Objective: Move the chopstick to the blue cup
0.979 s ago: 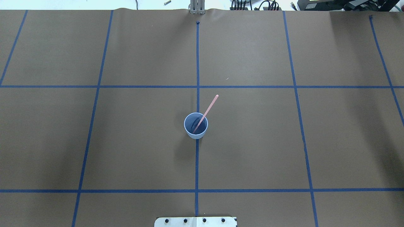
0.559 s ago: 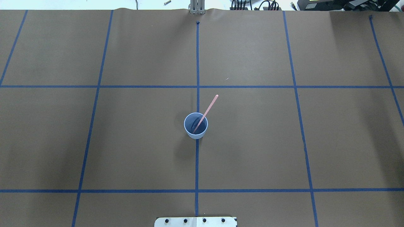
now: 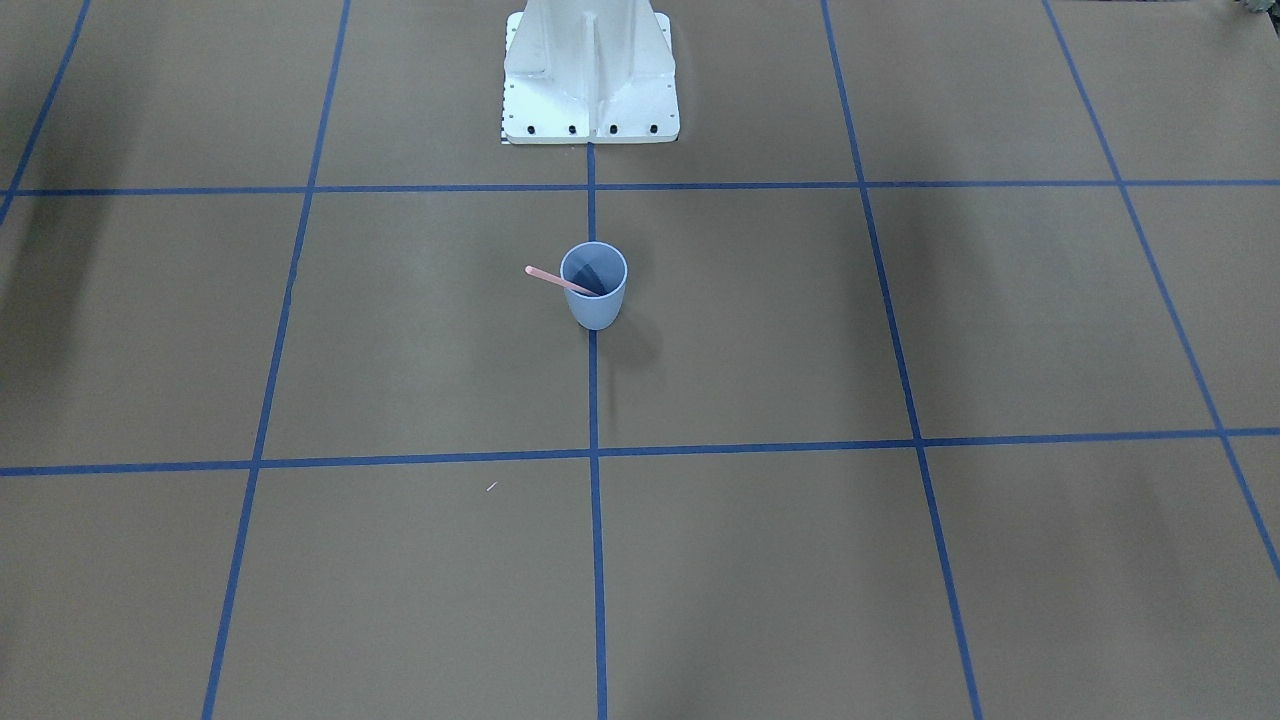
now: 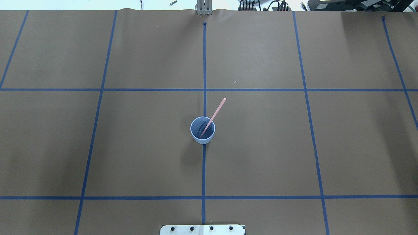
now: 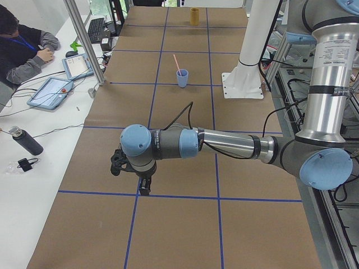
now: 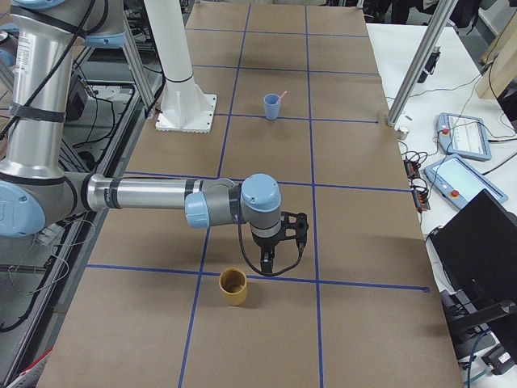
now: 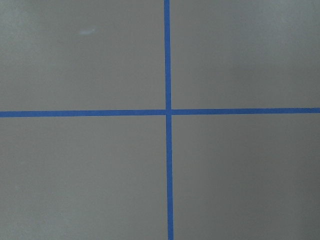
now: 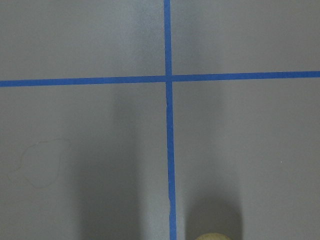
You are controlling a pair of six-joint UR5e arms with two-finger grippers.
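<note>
The blue cup stands upright at the table's middle on the centre tape line; it also shows in the front view. One pale pink chopstick stands in it, leaning over the rim toward the far right; it also shows in the front view. Both grippers are far from the cup. My left gripper shows only in the exterior left view, above a tape crossing. My right gripper shows only in the exterior right view. I cannot tell whether either is open or shut.
A yellow-brown cup stands on the table just beside my right gripper; its rim shows at the bottom of the right wrist view. The robot's white base stands on the near side of the blue cup. An operator sits at a side desk.
</note>
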